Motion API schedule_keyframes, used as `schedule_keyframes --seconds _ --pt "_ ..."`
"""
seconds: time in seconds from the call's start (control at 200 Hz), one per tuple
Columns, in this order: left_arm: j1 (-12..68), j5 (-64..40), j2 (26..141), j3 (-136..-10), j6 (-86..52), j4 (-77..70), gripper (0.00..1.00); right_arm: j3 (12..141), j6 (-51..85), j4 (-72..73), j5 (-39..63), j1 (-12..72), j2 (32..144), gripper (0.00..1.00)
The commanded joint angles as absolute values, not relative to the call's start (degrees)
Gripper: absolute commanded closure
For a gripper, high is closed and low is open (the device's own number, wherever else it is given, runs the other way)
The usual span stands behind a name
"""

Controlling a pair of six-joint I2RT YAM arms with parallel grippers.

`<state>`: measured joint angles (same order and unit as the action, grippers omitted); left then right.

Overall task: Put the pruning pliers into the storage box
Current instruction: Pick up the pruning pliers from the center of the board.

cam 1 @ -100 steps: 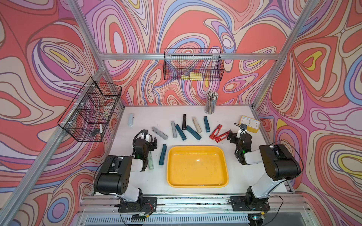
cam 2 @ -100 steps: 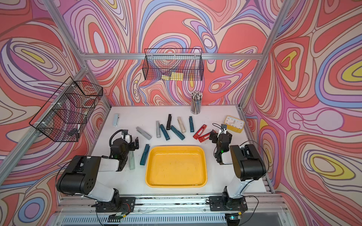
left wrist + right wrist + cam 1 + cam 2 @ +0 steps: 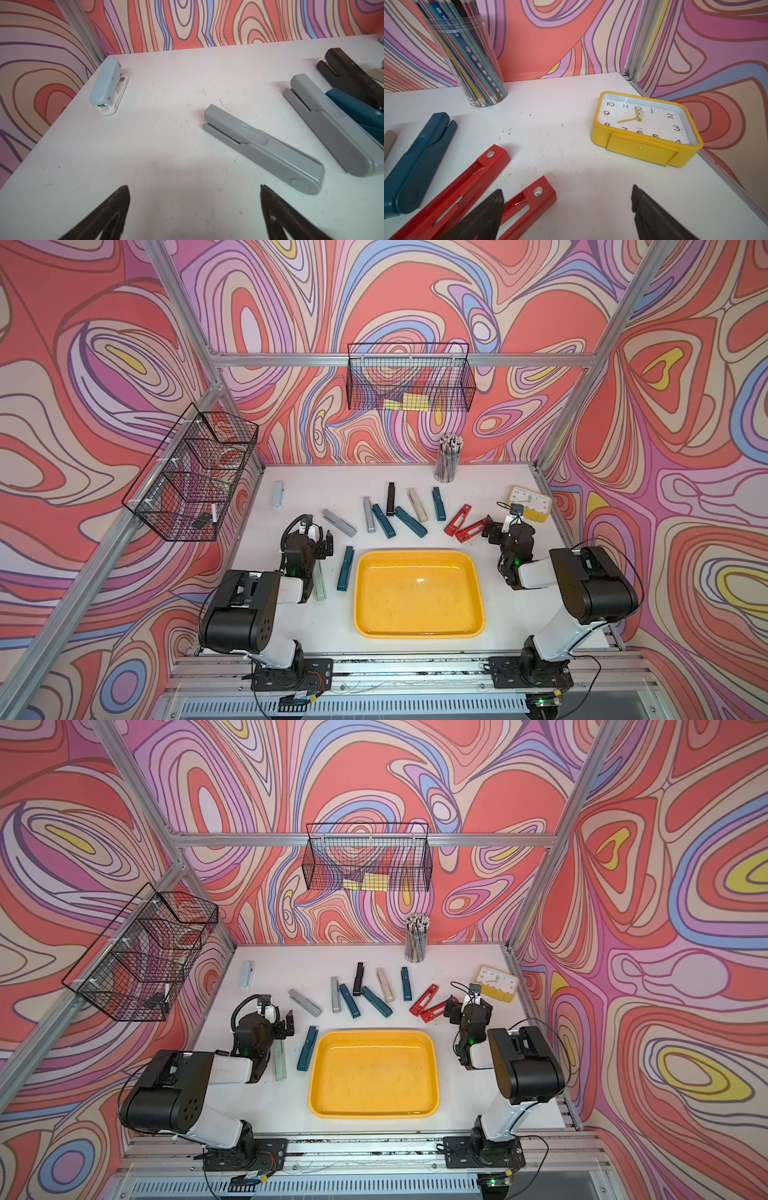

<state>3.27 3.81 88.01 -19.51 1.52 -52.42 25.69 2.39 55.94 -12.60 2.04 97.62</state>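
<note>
Pruning pliers (image 3: 383,521), about a dozen slim bars in teal, grey, beige, black, pale green and red, lie scattered on the white worktop (image 3: 316,493) beyond and left of the empty yellow storage box (image 3: 417,552); none is inside. They look rigid, light and smooth, likely to slide, so a pinch across the narrow middle seems best. The left tool (image 3: 193,187) gapes wide and empty near the grey pliers (image 3: 264,148); the right tool (image 3: 566,189), equally wide and empty, hovers by the red pair (image 3: 446,199)
</note>
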Motion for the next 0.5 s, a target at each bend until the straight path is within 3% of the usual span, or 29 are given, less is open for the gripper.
schedule_keyframes --seconds 0.0,0.496 --pt "2.9 3.2 88.2 -20.4 2.0 -53.3 0.01 26.2 2.3 56.3 -12.6 2.2 97.6 0.02" --pt "2.8 3.1 88.0 -20.1 2.1 -53.7 0.01 25.8 2.2 56.9 -12.8 2.2 97.5 0.02"
